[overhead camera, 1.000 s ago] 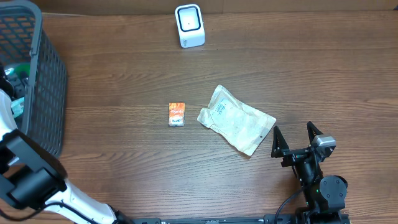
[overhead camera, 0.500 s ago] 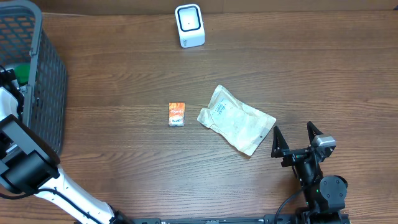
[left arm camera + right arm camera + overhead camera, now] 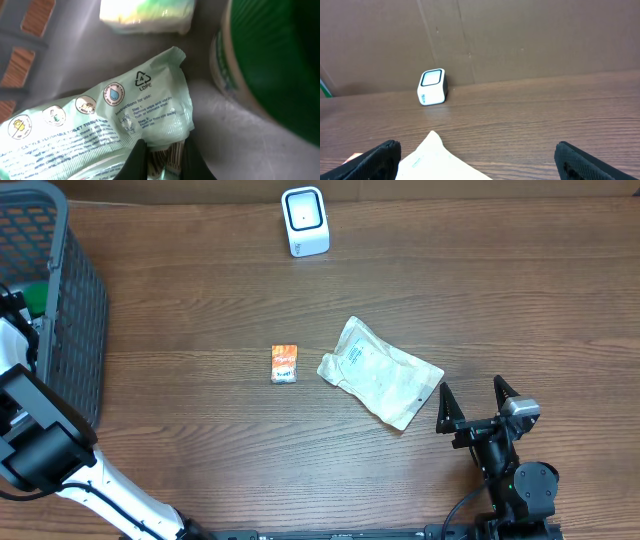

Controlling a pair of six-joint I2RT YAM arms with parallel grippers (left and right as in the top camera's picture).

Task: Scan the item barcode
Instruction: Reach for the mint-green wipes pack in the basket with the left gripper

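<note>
Overhead: wood-grain table (image 3: 200, 450), white scanner (image 3: 304, 221) near brown wall (image 3: 450, 188), grey basket (image 3: 70, 300) left.

Table (image 3: 200, 460), overhead view: bare wood open across the lower left and far right. Obstacles at centre: small orange packet (image 3: 284, 364) and white pouch (image 3: 380, 370), a narrow gap between them. Scanner (image 3: 305, 221) at top centre, wall right behind, open wood on the other sides. Basket (image 3: 80, 330), upper left: mesh walls bar side entry. Inside, left wrist view: tissue pack (image 3: 100, 120), green container (image 3: 270, 60) at right, second pack (image 3: 147, 12) at top, with strips of grey floor between.
</note>
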